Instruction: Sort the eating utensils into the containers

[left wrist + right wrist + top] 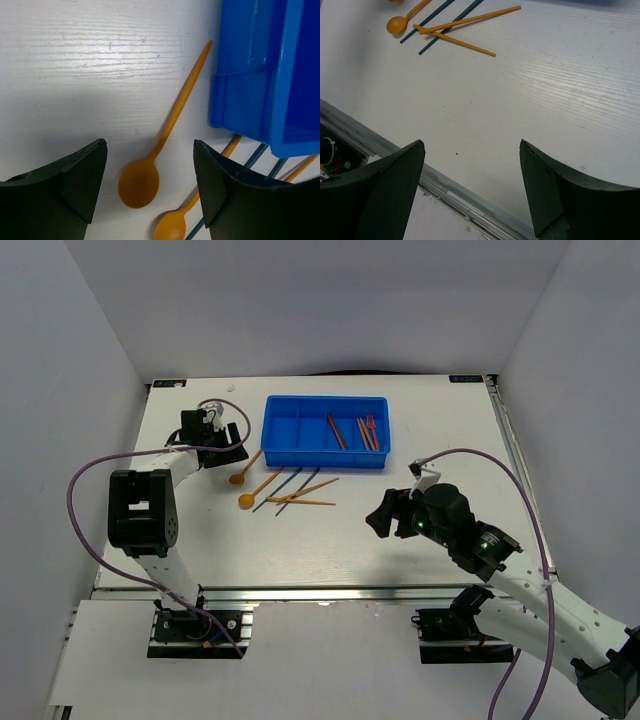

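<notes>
The containers are the compartments of a bright blue tray [325, 398] at the back of the table. Several red, orange and dark blue utensils [365, 430] lie in its right compartments. In front of its left corner lie two orange spoons [240, 477] [247, 501], dark blue sticks [285, 488] and orange sticks [305, 495]. My left gripper [222, 445] is open and low over the first spoon [139, 182], whose neck lies between the jaws [150, 145]; I cannot tell if it touches. The second spoon [170, 225] lies beside the right finger. My right gripper [380, 518] is open and holds nothing [471, 144].
The tray's corner [280, 75] stands close to the right of my left gripper. In the right wrist view the loose spoon [397, 23] and sticks [470, 19] lie far ahead, and the metal rail at the table's front edge [445, 187] runs under the jaws.
</notes>
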Robot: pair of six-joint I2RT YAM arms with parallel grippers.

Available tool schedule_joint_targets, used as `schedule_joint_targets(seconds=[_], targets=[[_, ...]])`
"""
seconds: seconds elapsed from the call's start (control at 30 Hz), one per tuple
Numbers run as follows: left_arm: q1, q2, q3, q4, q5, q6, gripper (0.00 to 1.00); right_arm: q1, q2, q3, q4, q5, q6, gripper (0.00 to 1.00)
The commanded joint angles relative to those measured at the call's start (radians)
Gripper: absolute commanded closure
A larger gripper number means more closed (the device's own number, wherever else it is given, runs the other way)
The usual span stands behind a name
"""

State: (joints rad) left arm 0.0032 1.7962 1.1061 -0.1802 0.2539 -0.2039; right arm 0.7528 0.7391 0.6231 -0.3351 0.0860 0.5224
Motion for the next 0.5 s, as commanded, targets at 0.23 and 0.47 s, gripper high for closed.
schedule_joint_targets(seconds=[0.23, 0.47], targets=[[-0.038, 0.046, 0.008, 0.059, -0.028, 0.032, 0.35, 0.000, -0.021, -0.026, 0.044, -0.038, -0.047, 0.19], [-0.083, 0.022, -0.045, 0.093, -0.068, 0.063, 0.35, 0.000, -0.029, -0.039, 0.051, -0.054, -0.047, 0.19]])
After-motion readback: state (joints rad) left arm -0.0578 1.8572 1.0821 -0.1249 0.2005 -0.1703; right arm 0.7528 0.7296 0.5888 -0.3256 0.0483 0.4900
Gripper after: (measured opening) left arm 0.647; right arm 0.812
